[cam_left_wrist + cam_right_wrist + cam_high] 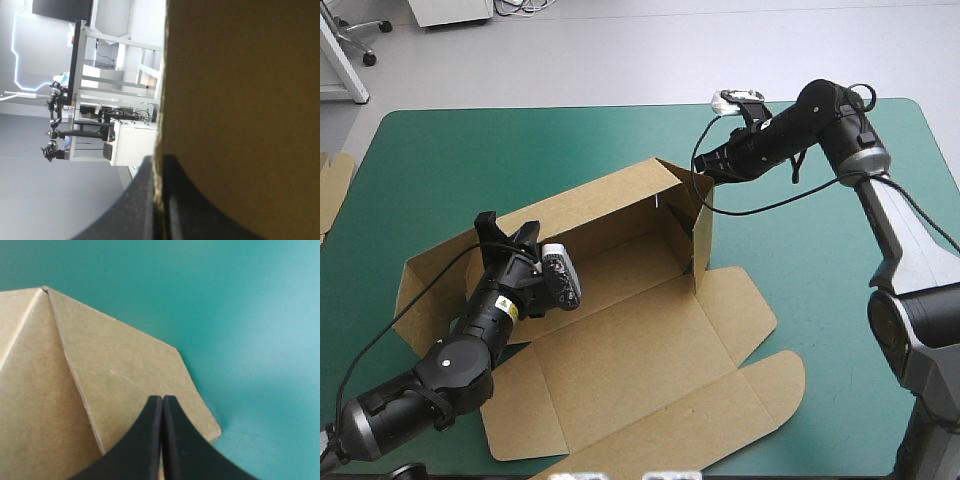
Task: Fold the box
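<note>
The brown box (620, 340) lies mid-surface (460, 150), back wall (600, 200) raised, lid flat; the left gripper (507, 232) is clamped on that wall; the right gripper (708, 168), fingers together, meets the end flap (130, 380); push it inward slowly, keeping the wall upright.

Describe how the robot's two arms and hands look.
Each hand has two broad black fingers shaped like curved fins: the left hand, the right hand. The left arm is black with a small yellow-and-white label near the wrist. The right arm is black toward the wrist, silver-grey in its lower links.
</note>
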`<state>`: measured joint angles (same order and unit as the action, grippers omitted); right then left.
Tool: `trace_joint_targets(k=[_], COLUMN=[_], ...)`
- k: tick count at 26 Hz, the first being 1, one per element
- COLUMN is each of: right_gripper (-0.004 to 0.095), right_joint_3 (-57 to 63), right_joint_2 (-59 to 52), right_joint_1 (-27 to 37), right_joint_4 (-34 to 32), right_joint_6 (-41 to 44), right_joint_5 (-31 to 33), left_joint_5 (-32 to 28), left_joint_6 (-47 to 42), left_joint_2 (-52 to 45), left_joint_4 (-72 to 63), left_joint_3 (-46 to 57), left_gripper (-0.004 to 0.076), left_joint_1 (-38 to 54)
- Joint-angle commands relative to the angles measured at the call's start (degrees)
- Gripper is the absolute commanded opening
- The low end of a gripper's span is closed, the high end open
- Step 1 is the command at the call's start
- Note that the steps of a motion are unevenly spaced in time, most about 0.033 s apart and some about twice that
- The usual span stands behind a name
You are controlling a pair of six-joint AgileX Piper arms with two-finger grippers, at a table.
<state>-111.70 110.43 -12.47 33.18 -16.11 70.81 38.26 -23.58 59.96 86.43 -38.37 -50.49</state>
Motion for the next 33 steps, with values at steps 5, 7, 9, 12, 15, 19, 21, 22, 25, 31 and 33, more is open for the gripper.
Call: trace_joint_targets(k=[5, 7, 9, 12, 15, 19, 21, 22, 25, 31, 33], right_gripper=[-0.0026, -0.0026, -0.0026, -0.0026, -0.0026, -0.0026, -0.0026, -0.002, -0.0016, -0.0016, -0.0016], right_joint_3=[4.9, 7.0, 9.4, 13.0, 17.1, 20.2, 21.8, 22.8, 24.3, 28.9, 29.1], right_joint_2=[-7.5, -8.5, -9.4, -10.5, -11.5, -13.9, -16.1, -17.4, -19.0, -19.3, -19.5], right_joint_1=[0.1, 0.1, 0.1, 0.1, 0.1, 0.1, 0.1, 0.1, 0.1, 0.1, 0.1], right_joint_4=[4.5, 5.8, 7.0, 8.8, 13.1, 13.6, 13.6, 13.5, 13.5, 16.7, 17.8], right_joint_6=[-4.2, -5.7, -7.2, -10.8, -15.2, -17.3, -18.7, -19.9, -21.4, -26.8, -29.1], right_joint_5=[-6.0, -7.3, -7.4, -8.3, -8.1, -9.9, -11.6, -12.7, -14.2, -15.2, -13.8], left_joint_5=[1.4, 1.4, 1.4, 1.3, 1.1, 1.1, 1.1, 1.1, 1.1, 1.1, 1.1], left_joint_6=[-1.4, -1.5, -1.7, -2.1, -2.1, -2.4, -2.4, -2.4, -2.5, -2.5, -2.5], left_joint_2=[-0.9, -0.9, -0.9, -0.9, -0.9, -0.9, -0.9, -0.9, -0.9, -0.9, -0.9], left_joint_4=[2.5, 2.5, 2.5, 2.5, 2.5, 2.4, 2.4, 2.4, 2.4, 2.4, 2.4], left_joint_3=[-2.0, -2.0, -2.0, -2.0, -2.0, -2.0, -2.0, -2.0, -2.0, -2.0, -2.0], left_gripper=[-0.0015, -0.0015, -0.0015, -0.0015, -0.0015, -0.0015, -0.0015, -0.0015, -0.0015, -0.0015, -0.0015], left_joint_1=[-0.3, -0.3, -0.3, -0.3, -0.3, -0.3, -0.3, -0.3, -0.3, -0.3, -0.3])
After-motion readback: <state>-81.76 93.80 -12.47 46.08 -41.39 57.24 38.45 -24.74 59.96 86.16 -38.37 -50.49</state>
